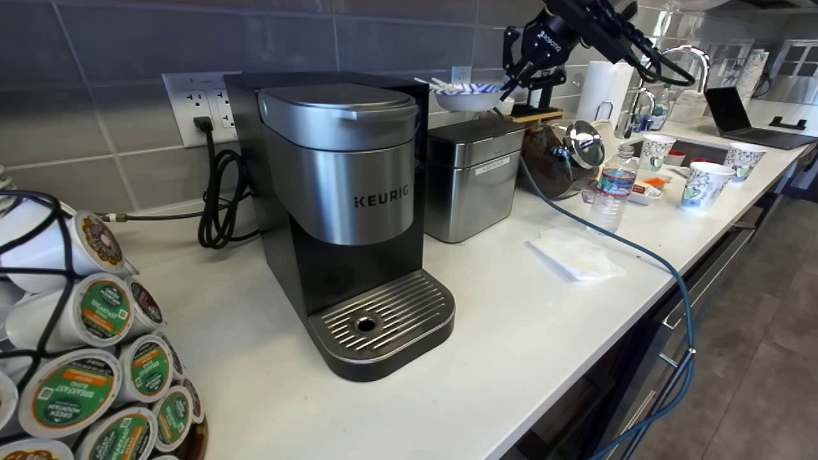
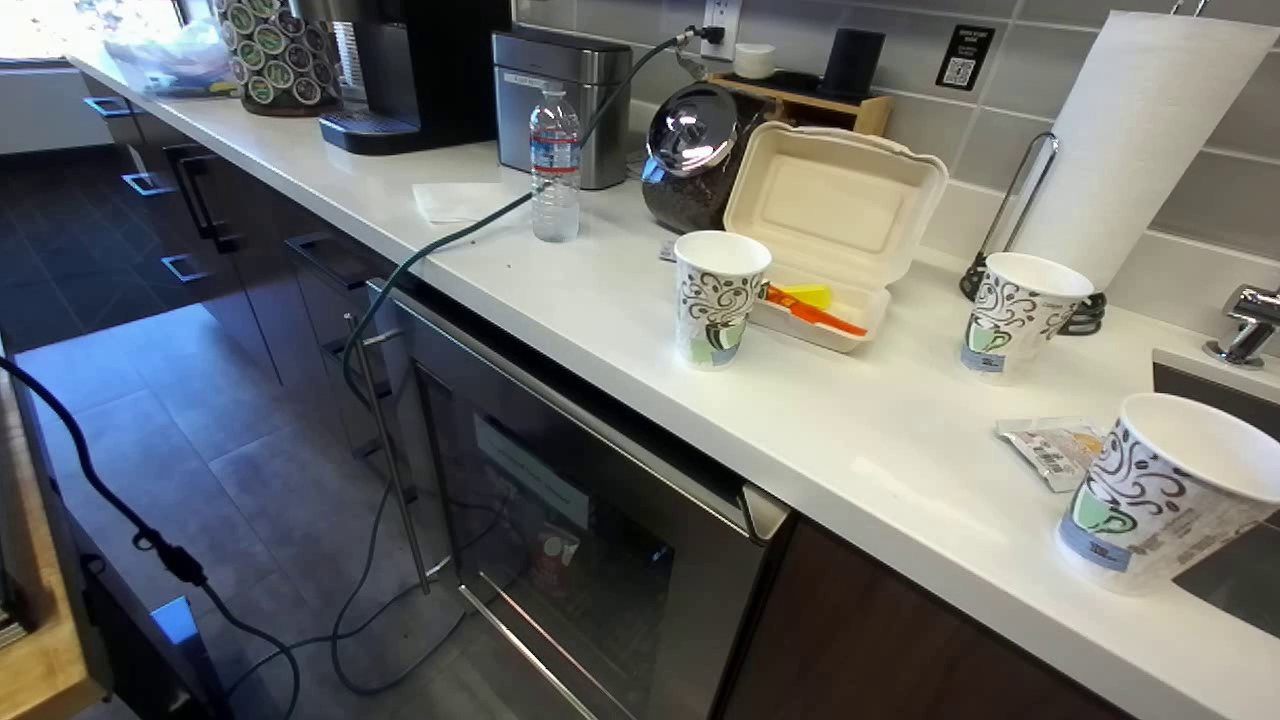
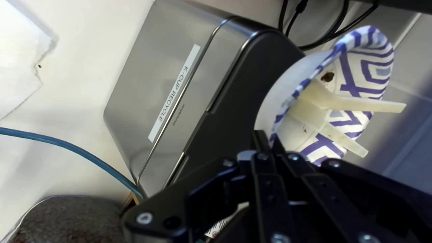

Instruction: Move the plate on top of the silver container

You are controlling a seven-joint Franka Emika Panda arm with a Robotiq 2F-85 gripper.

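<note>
The plate (image 1: 470,100), white with a blue striped pattern, is in the air above the silver container (image 1: 476,188) in an exterior view, with a gap below it. Two pale plastic utensils lie in it. In the wrist view the plate (image 3: 373,69) is tilted and overlaps the wall-side edge of the container's dark lid; the steel container (image 3: 162,74) bears a K-cup recycle label. My gripper (image 3: 269,139) is shut on the plate's rim; the gripper (image 1: 509,88) also shows in an exterior view. The container (image 2: 520,115) stands in an exterior view, where plate and gripper are out of view.
The taller Keurig machine (image 1: 348,191) stands beside the container. On the other side are a dark glass jar (image 1: 546,166), a water bottle (image 1: 612,201) and paper cups (image 1: 703,185). A blue cable (image 1: 620,237) crosses the counter. The tiled wall (image 1: 409,45) is close behind.
</note>
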